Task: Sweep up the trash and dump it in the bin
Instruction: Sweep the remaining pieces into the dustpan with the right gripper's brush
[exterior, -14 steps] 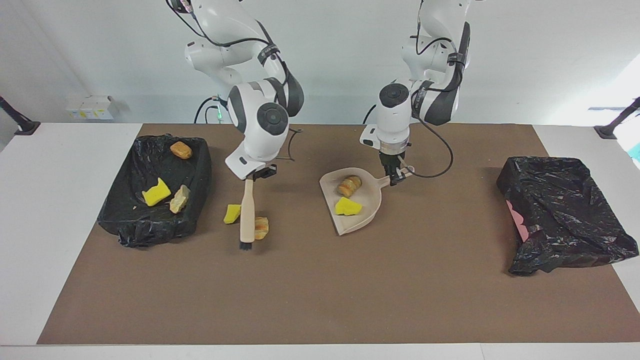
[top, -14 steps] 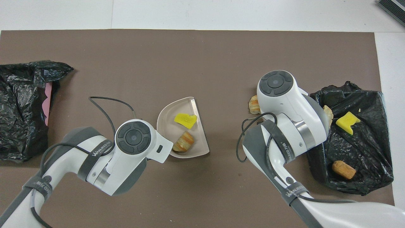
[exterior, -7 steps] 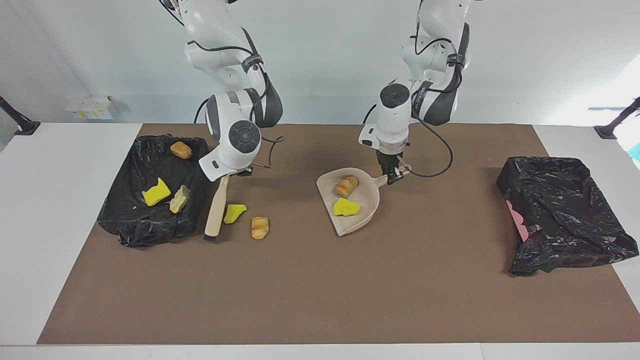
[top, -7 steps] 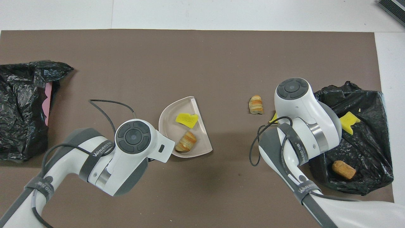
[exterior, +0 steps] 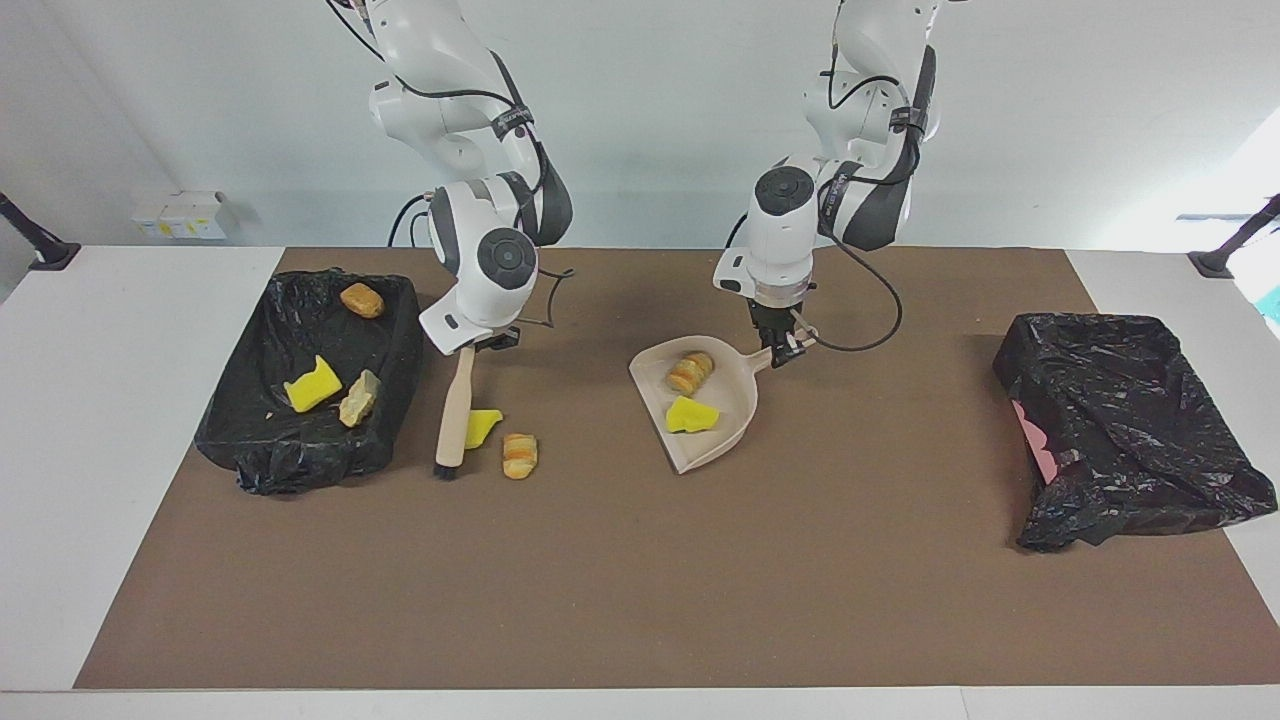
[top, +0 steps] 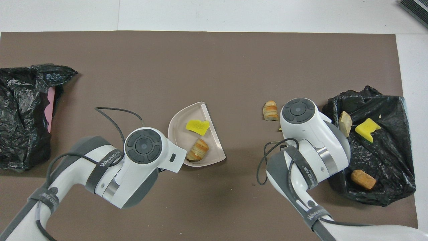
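The right jaws (exterior: 487,343) are shut on the top of a brush (exterior: 455,408), with a yellow sponge chunk (exterior: 482,425) and a striped bread lump (exterior: 519,455) lying just beside its bristle end and a black-lined bin (exterior: 305,450) close on the brush's other flank. The left jaws (exterior: 783,352) are shut on the handle of the dustpan (exterior: 700,455), which hangs below them with one sponge chunk (exterior: 693,414) and one bread lump (exterior: 691,372) in it. I think this is the sweeping step, so next the brush must push the two loose bits toward the pan's open lip.
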### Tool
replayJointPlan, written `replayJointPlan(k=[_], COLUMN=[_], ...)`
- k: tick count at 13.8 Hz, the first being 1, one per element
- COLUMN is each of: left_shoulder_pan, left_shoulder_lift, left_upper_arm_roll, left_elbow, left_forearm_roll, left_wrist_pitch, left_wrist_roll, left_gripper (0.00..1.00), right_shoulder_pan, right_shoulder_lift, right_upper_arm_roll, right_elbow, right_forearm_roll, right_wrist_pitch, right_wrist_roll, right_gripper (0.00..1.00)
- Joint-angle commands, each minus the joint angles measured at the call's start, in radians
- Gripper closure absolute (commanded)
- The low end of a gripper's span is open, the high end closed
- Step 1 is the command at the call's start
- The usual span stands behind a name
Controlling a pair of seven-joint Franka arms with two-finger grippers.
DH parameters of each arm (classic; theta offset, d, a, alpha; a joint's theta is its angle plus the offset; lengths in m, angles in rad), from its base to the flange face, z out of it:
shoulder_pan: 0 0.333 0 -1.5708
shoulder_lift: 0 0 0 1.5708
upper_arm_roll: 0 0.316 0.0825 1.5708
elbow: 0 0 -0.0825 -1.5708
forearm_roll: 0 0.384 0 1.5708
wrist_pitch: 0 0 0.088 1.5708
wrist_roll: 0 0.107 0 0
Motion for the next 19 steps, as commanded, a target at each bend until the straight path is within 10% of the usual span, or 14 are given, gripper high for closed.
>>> replayJointPlan(k=[1,11,19], left_shoulder_pan=[-0.026,-0.060,-0.040], left_shoulder_lift=[-0.034,-0.065,-0.051], left_upper_arm_roll=[0.005,0.004,0.004], left_elbow=[-0.022,-0.044,-0.087], left_forearm_roll=[-0.011,-0.006,-0.009], left_wrist_pitch=[-0.050,-0.095,0.052], left_wrist_roll=[-0.030,-0.060,0.003], left_gripper=[1.00,1.00,1.00], right_shoulder_pan=[0.038,0.350,0.278], right_shoulder_lift=[-0.004,-0.058,-0.040], right_upper_arm_roll=[0.013,0.014,0.010], right_elbow=[0.016,0.016,0.143], right_forearm_roll=[0.087,0.357,0.287], right_wrist_pitch=[0.034,0.025,-0.043], right_wrist_roll=[-0.118,-0.107,-0.082], right_gripper=[1.00,1.00,1.00])
